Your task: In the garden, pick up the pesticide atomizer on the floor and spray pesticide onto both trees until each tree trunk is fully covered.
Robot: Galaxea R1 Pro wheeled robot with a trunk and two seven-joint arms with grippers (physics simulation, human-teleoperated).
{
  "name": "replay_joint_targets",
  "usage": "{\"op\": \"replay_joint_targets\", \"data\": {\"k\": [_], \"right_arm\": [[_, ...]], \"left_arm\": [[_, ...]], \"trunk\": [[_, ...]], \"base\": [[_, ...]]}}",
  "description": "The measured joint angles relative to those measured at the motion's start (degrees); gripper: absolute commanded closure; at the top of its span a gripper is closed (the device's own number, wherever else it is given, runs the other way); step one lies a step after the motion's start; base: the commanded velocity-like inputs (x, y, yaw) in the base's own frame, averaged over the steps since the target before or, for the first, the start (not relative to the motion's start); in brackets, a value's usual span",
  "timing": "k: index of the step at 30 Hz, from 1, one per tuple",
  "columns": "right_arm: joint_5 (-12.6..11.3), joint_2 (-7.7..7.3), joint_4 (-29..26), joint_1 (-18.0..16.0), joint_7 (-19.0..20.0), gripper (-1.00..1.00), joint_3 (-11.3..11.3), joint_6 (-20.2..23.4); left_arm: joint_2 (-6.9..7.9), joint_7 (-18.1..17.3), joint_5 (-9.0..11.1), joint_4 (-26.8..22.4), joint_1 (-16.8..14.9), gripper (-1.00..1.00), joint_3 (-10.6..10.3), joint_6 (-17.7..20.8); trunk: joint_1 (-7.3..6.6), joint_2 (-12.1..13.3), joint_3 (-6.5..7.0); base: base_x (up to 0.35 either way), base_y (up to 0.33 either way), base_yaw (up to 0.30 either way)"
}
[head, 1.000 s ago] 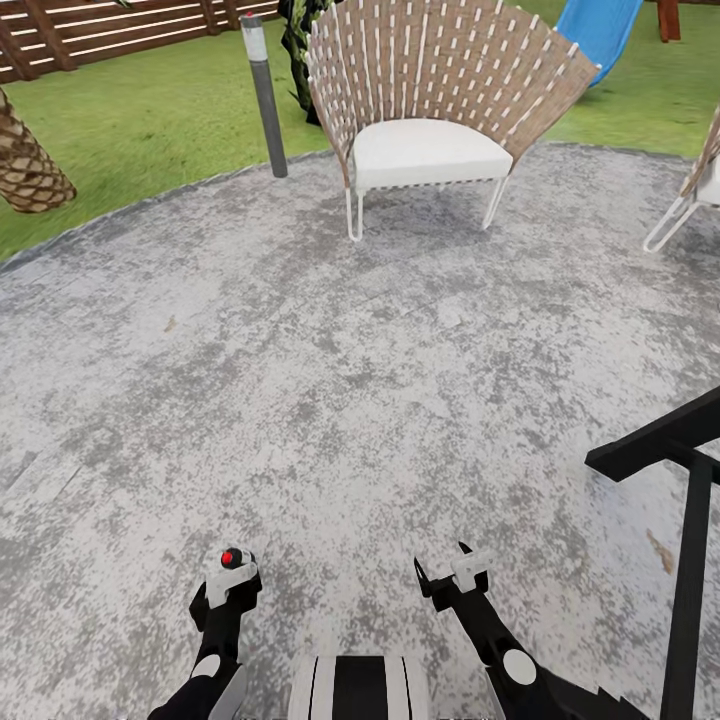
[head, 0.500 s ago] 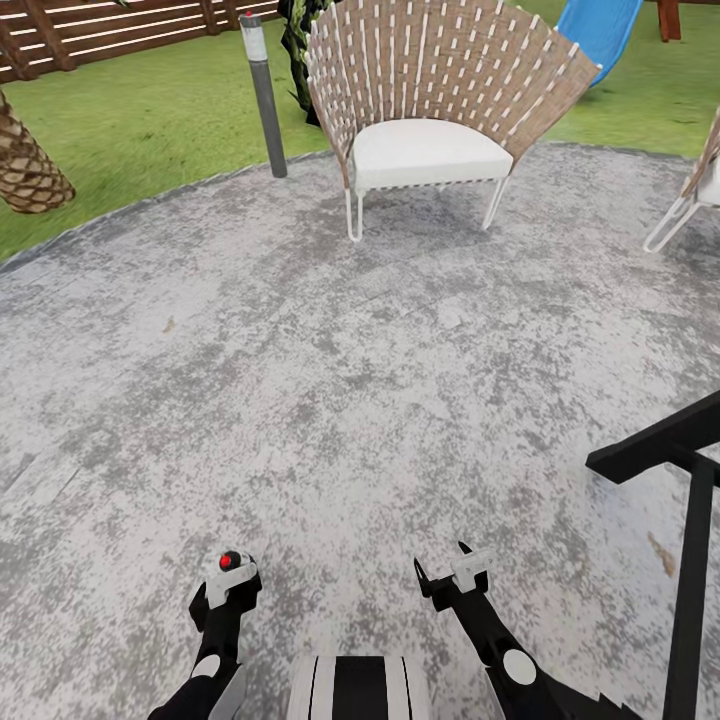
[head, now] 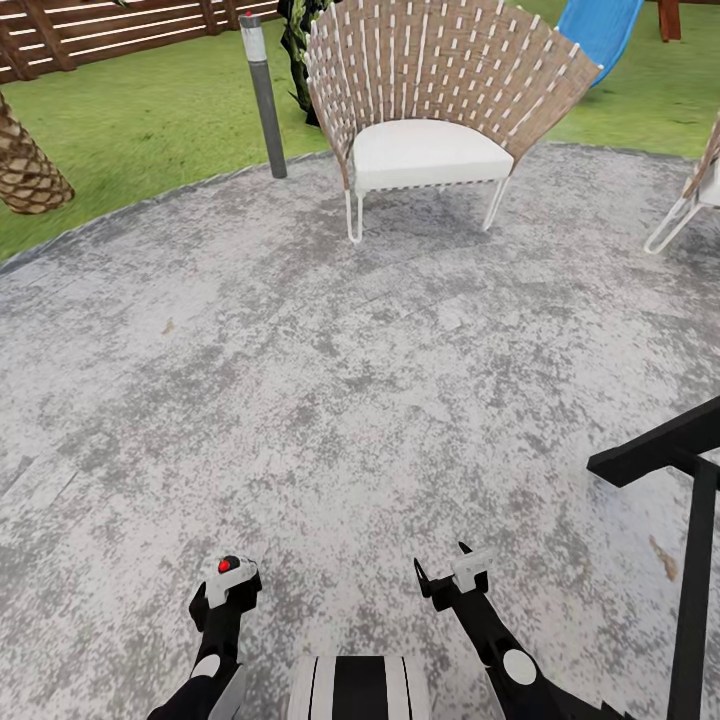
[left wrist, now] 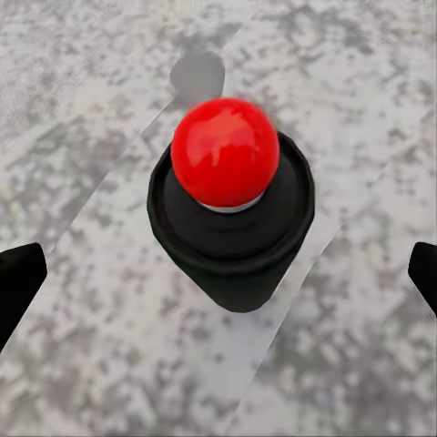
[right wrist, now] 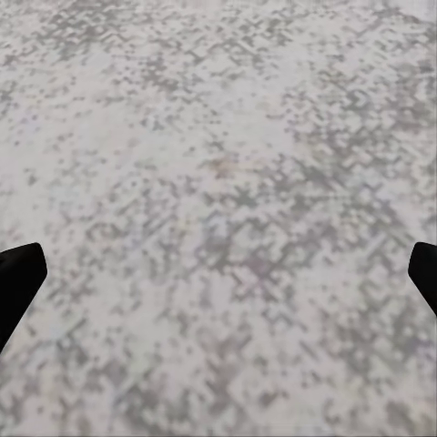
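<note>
The pesticide atomizer (left wrist: 232, 214), a small dark bottle with a round red top, stands upright on the mottled grey stone floor (head: 350, 380). My left gripper (left wrist: 220, 273) hangs open right above it, with one dark fingertip far out on each side and neither touching it. In the head view the atomizer's red top (head: 229, 565) shows at the left gripper (head: 226, 582). My right gripper (head: 442, 572) is open over bare paving, with nothing between its fingers (right wrist: 18, 278). A palm tree's trunk is in view at the far left.
A woven chair with a white seat (head: 430, 110) stands at the far edge of the paving, beside a grey bollard lamp (head: 263, 95). A second chair (head: 695, 195) is at the right edge and a black metal frame (head: 680, 460) at near right. Lawn, a palm trunk (head: 25, 165) and a fence (head: 100, 30) lie beyond.
My left gripper has sunk slightly towards the atomizer. The right arm has stayed where it was, and the view has barely shifted.
</note>
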Motion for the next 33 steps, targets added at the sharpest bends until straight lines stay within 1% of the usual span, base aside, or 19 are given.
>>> {"op": "replay_joint_targets", "data": {"k": [24, 33], "right_arm": [[0.0, 0.04, 0.0, 0.0, 0.0, -1.0, 0.0, 0.0], [0.0, 0.0, 0.03, 0.0, 0.0, -1.0, 0.0, 0.0]], "left_arm": [[0.05, 0.0, 0.06, -0.08, -0.01, -1.0, 0.0, -0.05], [0.07, 0.01, 0.45, -0.09, -0.07, -1.0, 0.03, -0.04]], "trunk": [[0.0, 0.0, 0.0], [0.0, 0.0, 0.0]], "base": [[0.017, 0.0, 0.0], [0.0, 0.0, 0.0]]}}
